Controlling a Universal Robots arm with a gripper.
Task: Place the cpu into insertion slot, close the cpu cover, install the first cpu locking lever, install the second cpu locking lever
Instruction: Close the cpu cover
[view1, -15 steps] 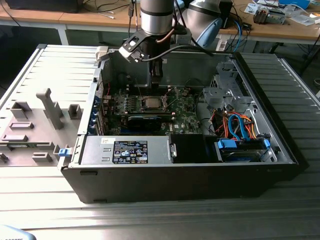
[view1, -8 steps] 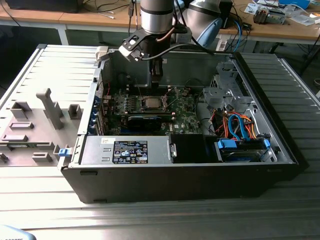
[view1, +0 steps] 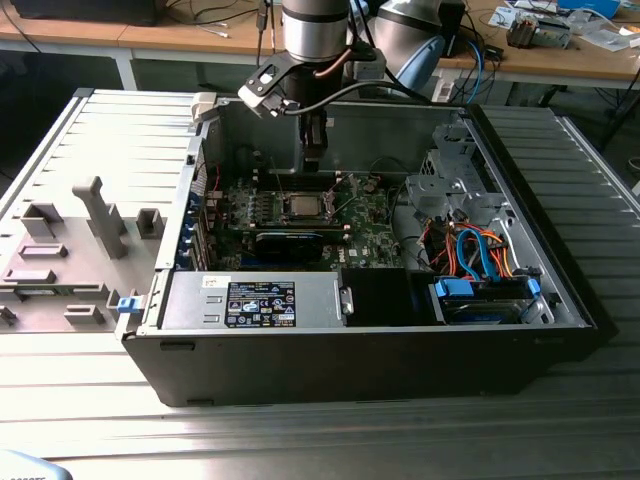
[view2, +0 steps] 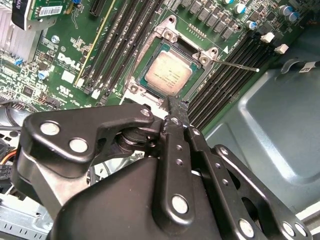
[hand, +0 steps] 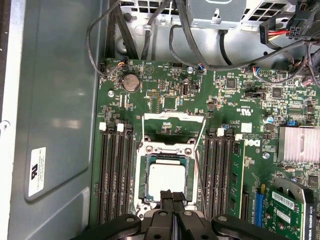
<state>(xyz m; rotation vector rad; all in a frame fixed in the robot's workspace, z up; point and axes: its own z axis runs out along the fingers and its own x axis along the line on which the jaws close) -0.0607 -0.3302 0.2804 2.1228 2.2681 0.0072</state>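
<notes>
The cpu (hand: 166, 177) lies flat in the insertion slot (hand: 142, 155) on the green motherboard, its dull silver top showing in both wrist views (view2: 167, 74). The cpu cover (hand: 174, 122) stands flipped open on the far side of the socket. Two thin wire locking levers (hand: 143, 137) (hand: 201, 137) are raised off the socket; one lever (view2: 240, 65) sticks out over the memory slots. My gripper (hand: 170, 196) hovers just above the socket's near edge, fingers pressed together and holding nothing. From outside, the gripper (view1: 313, 160) hangs over the cpu (view1: 300, 207).
Black memory slots (hand: 116, 175) flank the socket on both sides. A long black card (view1: 290, 243) lies in front of the socket, and a power supply (view1: 255, 303) lies further forward. Cables (view1: 475, 250) and a drive cage (view1: 450, 175) fill the exterior view's right. The case wall (hand: 50, 100) rises close by.
</notes>
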